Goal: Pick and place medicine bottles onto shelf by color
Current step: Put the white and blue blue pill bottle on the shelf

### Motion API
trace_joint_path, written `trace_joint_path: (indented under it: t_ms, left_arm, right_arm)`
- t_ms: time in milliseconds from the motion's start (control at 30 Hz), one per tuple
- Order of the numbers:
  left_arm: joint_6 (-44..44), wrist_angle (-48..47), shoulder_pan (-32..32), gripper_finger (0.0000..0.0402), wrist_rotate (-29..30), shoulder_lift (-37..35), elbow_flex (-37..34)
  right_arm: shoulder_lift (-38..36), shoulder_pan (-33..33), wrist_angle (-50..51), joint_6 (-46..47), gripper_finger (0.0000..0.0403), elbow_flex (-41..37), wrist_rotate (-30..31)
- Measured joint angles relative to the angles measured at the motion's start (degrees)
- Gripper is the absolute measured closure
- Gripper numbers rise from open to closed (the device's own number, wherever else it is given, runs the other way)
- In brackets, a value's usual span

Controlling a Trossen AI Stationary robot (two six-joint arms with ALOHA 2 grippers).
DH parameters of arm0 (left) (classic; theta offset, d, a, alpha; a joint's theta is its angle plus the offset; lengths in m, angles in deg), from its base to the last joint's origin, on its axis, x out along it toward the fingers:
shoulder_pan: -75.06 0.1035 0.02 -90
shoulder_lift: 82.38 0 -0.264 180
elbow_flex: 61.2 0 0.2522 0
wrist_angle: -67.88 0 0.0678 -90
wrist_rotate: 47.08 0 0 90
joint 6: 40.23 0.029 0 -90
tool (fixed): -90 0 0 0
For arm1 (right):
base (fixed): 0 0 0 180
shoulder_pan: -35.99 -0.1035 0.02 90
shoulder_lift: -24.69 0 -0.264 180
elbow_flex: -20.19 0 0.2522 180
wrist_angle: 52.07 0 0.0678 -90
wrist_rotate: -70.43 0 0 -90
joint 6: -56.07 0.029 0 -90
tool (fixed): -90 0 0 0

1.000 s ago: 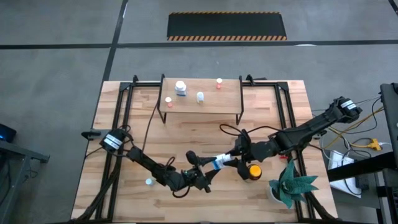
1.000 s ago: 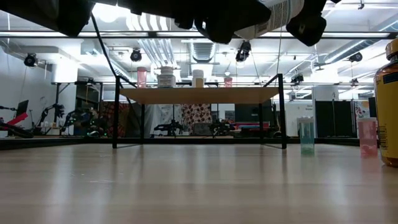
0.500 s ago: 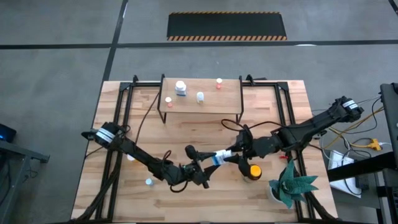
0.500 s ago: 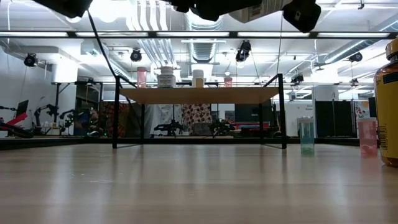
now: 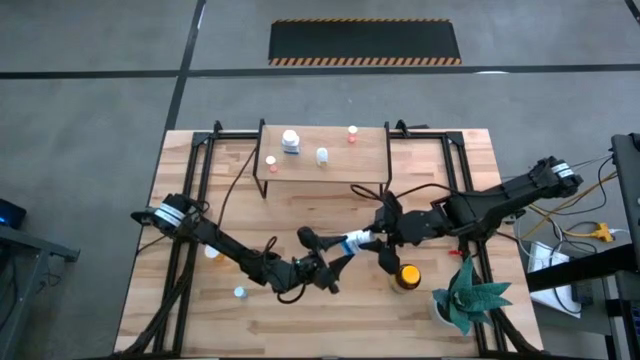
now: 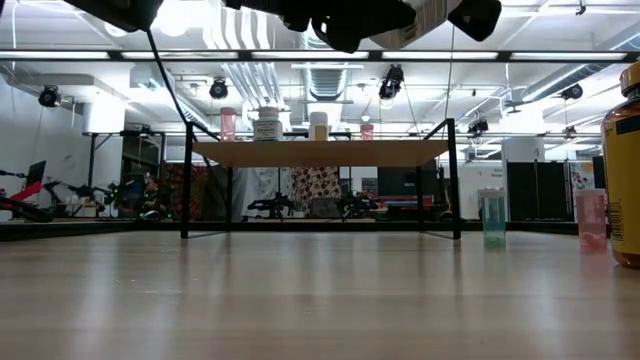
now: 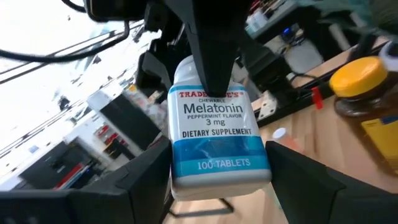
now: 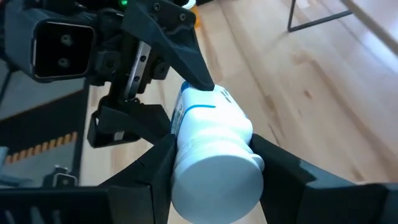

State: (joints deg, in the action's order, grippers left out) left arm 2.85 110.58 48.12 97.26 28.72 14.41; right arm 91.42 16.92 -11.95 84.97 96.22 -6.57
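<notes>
1. Your left gripper [image 5: 335, 262] sits above the front middle of the table, fingers closed on the base end of a white melatonin bottle [image 5: 355, 242] with a blue band; the left wrist view shows the label [image 7: 211, 121] facing that camera, a dark finger [image 7: 149, 177] pressed to each side of the bottle.
2. Your right gripper [image 5: 378, 238] meets it from the other side, its fingers [image 8: 283, 165] clamped on the white cap end of the same bottle [image 8: 211, 149]. Both arms hold it at once, clear of the table.
3. In the low view the pair hangs at the top edge, the bottle [image 6: 425, 15] only partly in frame.
4. Just beside the right gripper, toward the front edge, a large amber bottle [image 5: 407, 276] with a yellow cap stands on the wood.
5. A green spiky plant [image 5: 468, 297] sits at the front right corner.
6. On the left front of the table you have two small vials: one by the left arm [image 5: 211, 253] and one nearer the front edge [image 5: 239, 292].
7. The shelf [image 5: 340, 168] stands at the back middle, carrying a white bottle [image 5: 290, 141], a small pale vial [image 5: 322, 155] and two pink vials with white caps.
</notes>
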Motion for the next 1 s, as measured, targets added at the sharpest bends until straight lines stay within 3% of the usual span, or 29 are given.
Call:
trace_joint_path:
  t_ms: [133, 433, 733, 867, 1000]
  left_arm:
    - [0.95, -0.16, 0.73, 0.0165, 4.19, -0.72, 0.37]
    - [9.46, 0.03, 1.18, 0.0165, 3.13, -1.42, 0.15]
    - [9.78, -0.12, 1.35, 0.0164, 4.47, -1.42, 0.04]
    - [9.85, -0.07, 1.6, 0.0143, 5.36, -1.51, 0.33]
    - [10.27, -0.08, 1.84, 0.0114, 9.86, -2.87, 0.03]
  right_arm:
    - [1.0, 0.11, 1.55, -2.23, 0.0234, 2.11, 1.12]
    - [1.69, 2.03, 8.63, -5.96, 0.0234, 6.79, 0.04]
    - [1.65, 3.95, 11.68, -8.03, 0.0234, 7.59, -0.08]
    - [1.65, 4.25, 13.84, -8.6, 0.0234, 7.69, -0.04]
    - [1.65, 5.49, 17.75, -8.58, 0.0234, 9.27, 0.0]
